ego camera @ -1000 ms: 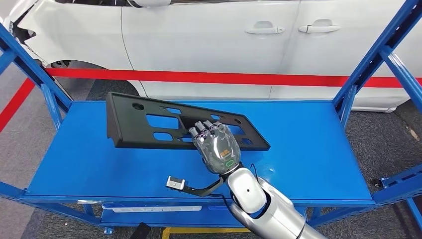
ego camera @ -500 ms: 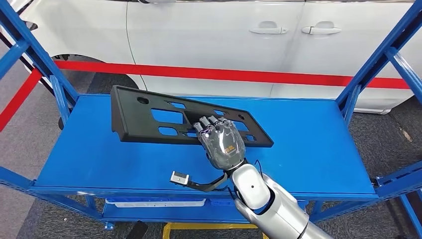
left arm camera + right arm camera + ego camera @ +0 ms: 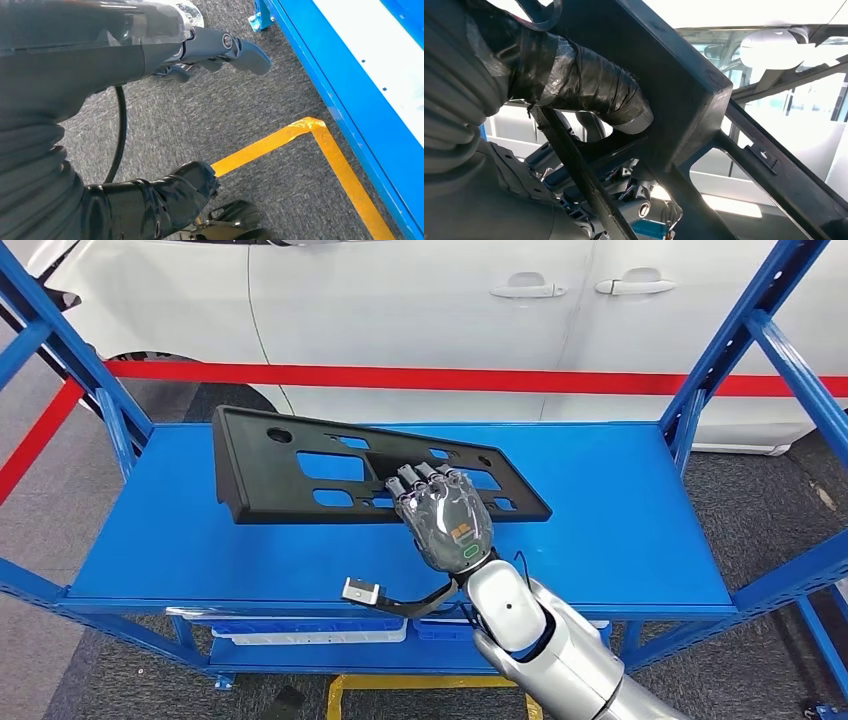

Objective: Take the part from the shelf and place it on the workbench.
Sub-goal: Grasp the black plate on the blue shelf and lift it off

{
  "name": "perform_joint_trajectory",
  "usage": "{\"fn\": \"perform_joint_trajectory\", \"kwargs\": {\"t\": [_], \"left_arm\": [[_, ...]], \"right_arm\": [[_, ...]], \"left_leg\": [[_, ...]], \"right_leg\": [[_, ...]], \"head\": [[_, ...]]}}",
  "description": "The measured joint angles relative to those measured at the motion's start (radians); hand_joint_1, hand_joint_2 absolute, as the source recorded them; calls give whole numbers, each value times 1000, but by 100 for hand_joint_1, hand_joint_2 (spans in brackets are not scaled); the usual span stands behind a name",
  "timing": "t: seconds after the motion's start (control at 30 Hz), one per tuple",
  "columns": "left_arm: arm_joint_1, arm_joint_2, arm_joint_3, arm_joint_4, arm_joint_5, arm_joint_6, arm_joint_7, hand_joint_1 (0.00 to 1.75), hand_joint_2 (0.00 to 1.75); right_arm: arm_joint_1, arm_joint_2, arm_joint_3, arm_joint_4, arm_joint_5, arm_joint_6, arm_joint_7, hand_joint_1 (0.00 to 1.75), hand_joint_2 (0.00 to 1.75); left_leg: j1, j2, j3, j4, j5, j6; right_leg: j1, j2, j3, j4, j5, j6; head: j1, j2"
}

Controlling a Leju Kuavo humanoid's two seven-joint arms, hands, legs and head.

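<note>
Your left hand (image 3: 215, 47) hangs over the floor, fingers loosely apart, holding nothing. Your right hand (image 3: 450, 523) grips the black part (image 3: 300, 470), fingers hooked through its openings, mid-shelf (image 3: 620, 540), near the rear edge.

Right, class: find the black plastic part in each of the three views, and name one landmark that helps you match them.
Head view: the black part is held centre-left above the blue shelf, under the right hand.
Left wrist view: not in it.
Right wrist view: the part's frame crosses the picture from top centre to lower right, with the hand's thumb pressed against it.
Shared landmark: the white car, behind the shelf.
</note>
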Motion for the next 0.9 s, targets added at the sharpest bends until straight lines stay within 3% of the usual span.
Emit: {"fn": "perform_joint_trajectory", "kwargs": {"t": [0.07, 0.1, 0.2, 0.23, 0.3, 0.37, 0.4, 0.43, 0.47, 0.5, 0.57, 0.6, 0.73, 0.8, 0.87, 0.9], "left_arm": [[-2, 0, 0, 0, 0, 1, 0, 0, 175], [-2, 0, -1, 0, 0, 1, 0, 0, 175], [0, 0, -3, 0, 0, 2, 1, 0, 175], [-1, 0, -4, 0, 0, 2, 2, 0, 175], [-3, -1, -6, 0, 0, 2, 2, 0, 175], [-4, -1, -8, 0, 0, 2, 2, 0, 175], [-3, -1, -8, 0, 0, 2, 2, 0, 175], [-2, -1, -8, 0, 0, 2, 2, 0, 175], [-2, -1, -8, 0, 0, 2, 2, 0, 175], [-2, -2, -8, 0, 0, 2, 2, 0, 175], [-3, -2, -9, 0, 0, 2, 3, 0, 175], [-3, -2, -9, 0, 0, 3, 3, 0, 175], [-2, -2, -10, 0, 1, 5, 3, 0, 175], [-2, -2, -10, 0, 1, 5, 3, 0, 175], [-2, -2, -10, 0, 1, 7, 4, 0, 175], [-2, -2, -10, 0, 1, 8, 4, 0, 175]], "right_arm": [[-2, 0, 0, 0, 0, 0, 1, 175, 175], [-3, 0, 0, 0, 0, 0, 2, 175, 175], [-2, 0, 0, 0, -2, -2, 7, 175, 175], [-3, 0, 0, 0, -2, -3, 10, 175, 175], [-3, 0, 0, 0, -2, -5, 14, 175, 175], [0, 0, 0, 0, -2, -6, 16, 175, 175], [2, 0, 0, 0, -2, -7, 16, 175, 175], [3, -1, 0, 0, -1, -7, 16, 175, 175], [4, -1, 0, 0, 0, -8, 17, 175, 175], [5, -1, 0, -1, 3, -10, 18, 175, 175], [5, 0, 0, -4, 9, -20, 23, 175, 175], [7, 0, 0, -7, 12, -26, 27, 175, 175], [15, 1, 0, -12, 17, -38, 35, 175, 175], [16, 4, 0, -15, 17, -40, 35, 175, 175], [20, 6, 0, -16, 17, -47, 35, 175, 175], [25, 7, -1, -16, 17, -52, 36, 175, 175]], "left_leg": [[-5, -1, 76, -127, 33, 12], [-8, -1, 94, -161, 39, 18], [-10, -1, 92, -177, 49, 34], [-7, 1, 91, -183, 56, 40], [-3, 4, 85, -193, 71, 51], [-3, 4, 70, -190, 79, 55], [-3, 5, 62, -186, 82, 55], [-3, 5, 54, -182, 85, 54], [-3, 5, 47, -177, 86, 52], [-2, 4, 42, -172, 87, 51], [-5, 4, 33, -162, 89, 44], [-6, 4, 29, -158, 91, 38], [-4, 3, 18, -154, 93, 12], [-1, 3, -8, -93, 40, 3], [1, 3, -50, 29, -38, -4], [1, 3, -65, 82, -63, -6]], "right_leg": [[2, 0, -4, 3, 5, 7], [3, 0, -7, 4, 8, 12], [1, 0, -12, 3, 16, 30], [2, 0, -16, 11, 7, 36], [1, 2, -44, 83, -48, 44], [-2, 3, -93, 212, -122, 51], [-4, 2, -110, 261, -142, 54], [-6, 2, -110, 276, -143, 56], [-9, 2, -91, 254, -127, 57], [-11, 2, -53, 195, -98, 57], [-11, 2, 20, 68, -60, 52], [-9, 3, 38, 30, -52, 47], [-6, 3, 33, 8, -35, 19], [-10, 0, 25, 2, -21, 3], [-7, -1, 11, 2, -11, -3], [-6, -2, 3, 4, -6, -3]], "head": [[0, 0], [0, 0], [0, 0], [0, 0], [1, 0], [1, 0], [1, 0], [1, 0], [1, 0], [1, 0], [1, 0], [1, 0], [1, 0], [0, 0], [0, 0], [0, 0]]}}
